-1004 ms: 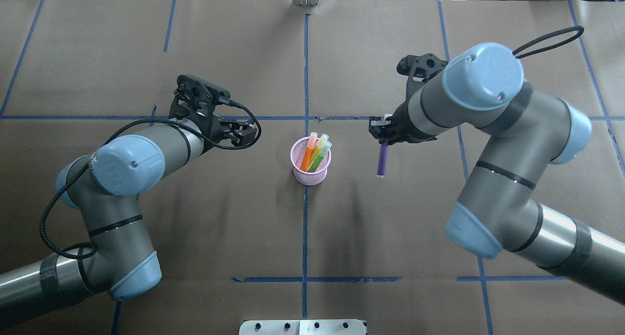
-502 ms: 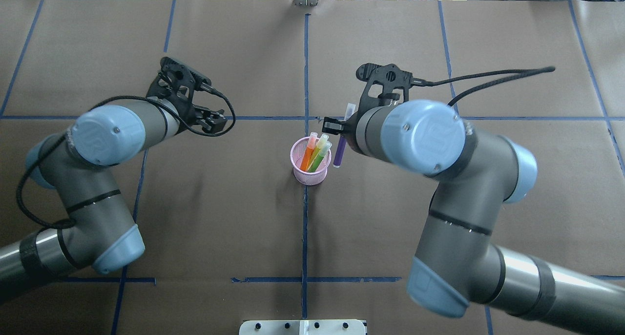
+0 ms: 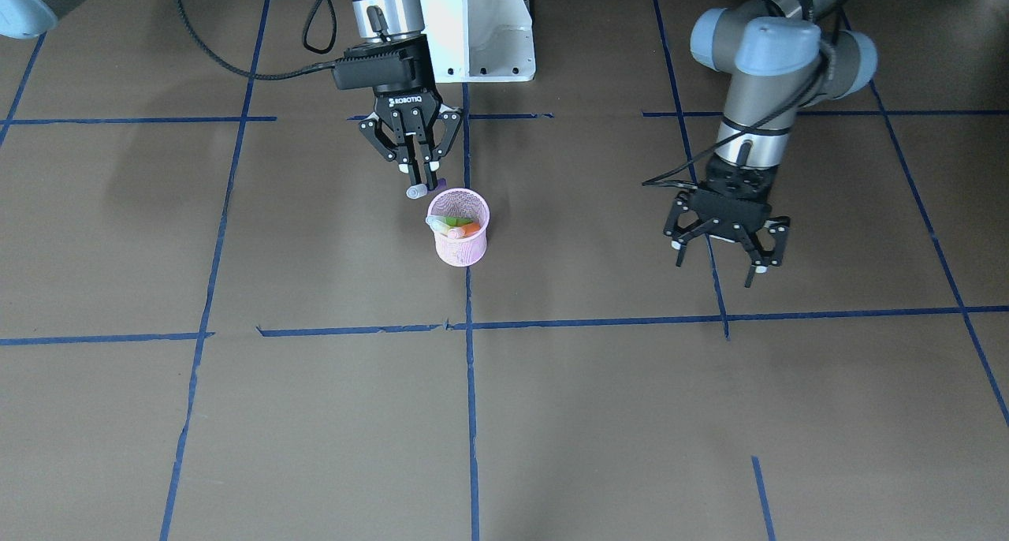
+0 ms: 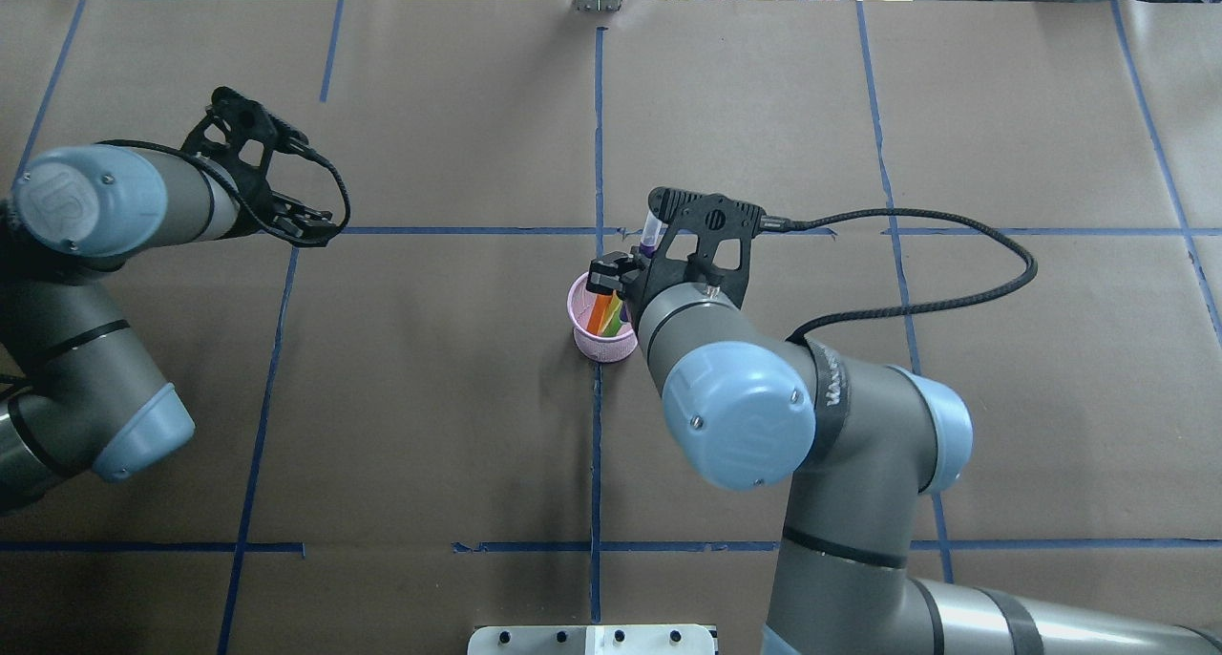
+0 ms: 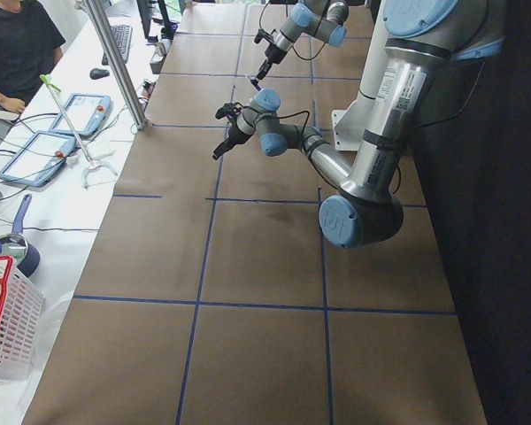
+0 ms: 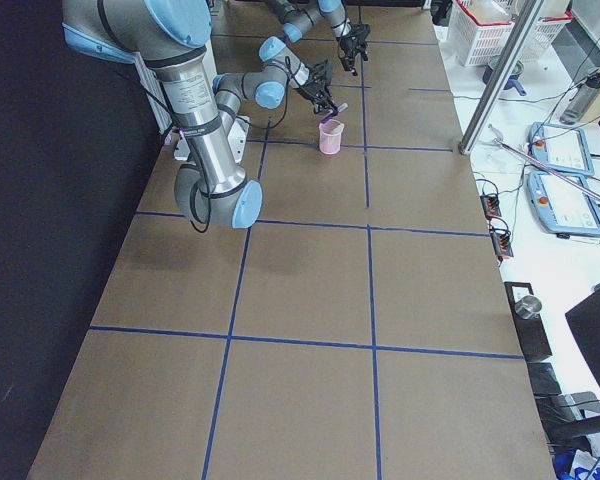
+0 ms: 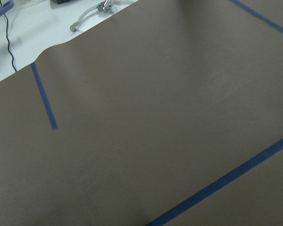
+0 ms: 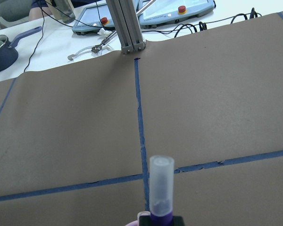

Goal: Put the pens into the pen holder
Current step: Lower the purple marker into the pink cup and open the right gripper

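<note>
Right now your right hand (image 3: 416, 174) pinches the purple pen (image 8: 161, 188) cap-up above the pink cup (image 3: 459, 249), so it can drop beside the orange pen (image 3: 467, 229) and green pen (image 3: 451, 221). Its tip seems level with the rim. Your left hand (image 3: 719, 266) hangs spread, well apart.

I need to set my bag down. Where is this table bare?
Bare paper lies between the pen holder and the left end effector, and everywhere beyond the blue tape line in front of them. Crowded: the holder, where the right end effector holds the purple pen.
</note>
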